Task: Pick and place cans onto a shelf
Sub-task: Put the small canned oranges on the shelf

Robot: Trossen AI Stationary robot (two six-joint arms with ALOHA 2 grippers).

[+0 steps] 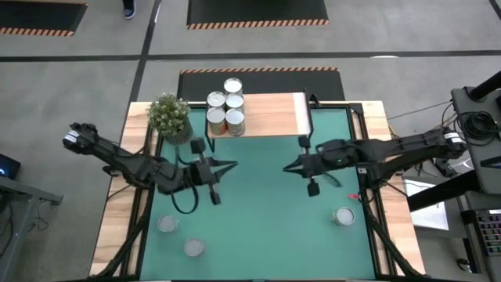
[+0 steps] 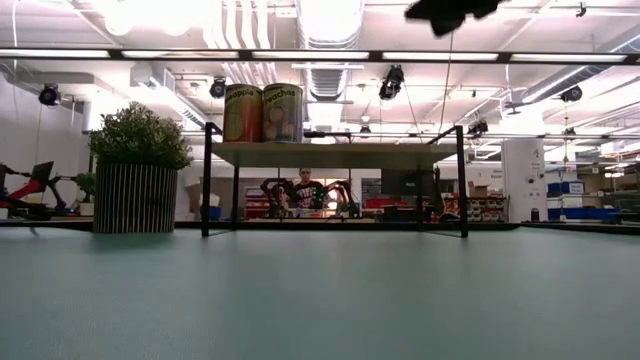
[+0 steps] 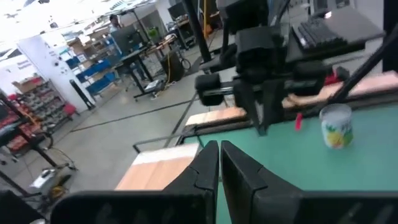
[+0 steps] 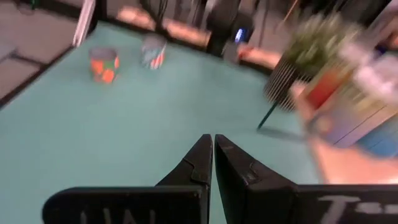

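Currently three loose cans stand on the table (image 1: pixel 258 219), all upright, axes vertical. Two sit near-left: one (image 1: pixel 167 225) and one (image 1: pixel 193 248) nearer. The third (image 1: pixel 342 216) is near-right.

Mid-table, both arms hover with tips pointing at each other. Left gripper (image 1: pixel 232 165) fingers together, empty. Right gripper (image 1: pixel 286 167) fingers together, empty.

Far side: shelf (image 1: pixel 274 113) with five cans clustered at its left end, upright: (image 1: pixel 216 100), (image 1: pixel 233 86), (image 1: pixel 215 119), (image 1: pixel 235 120). Total eight cans counted from above. Plant (image 1: pixel 170 114) just left of the shelf.

View differences: low view shows only two cans (image 2: pixel 243 112), (image 2: pixel 282 112) atop the shelf (image 2: pixel 335 152), the others hidden behind; loose cans not visible there. It also shows a person (image 2: pixel 303 190) in the room beyond. Left wrist view shows the near-right can (image 3: pixel 336 125) with a yellow-green label. Right wrist view shows the two near-left cans (image 4: pixel 103 65), (image 4: pixel 152 51), labels orange and pale, blurred.
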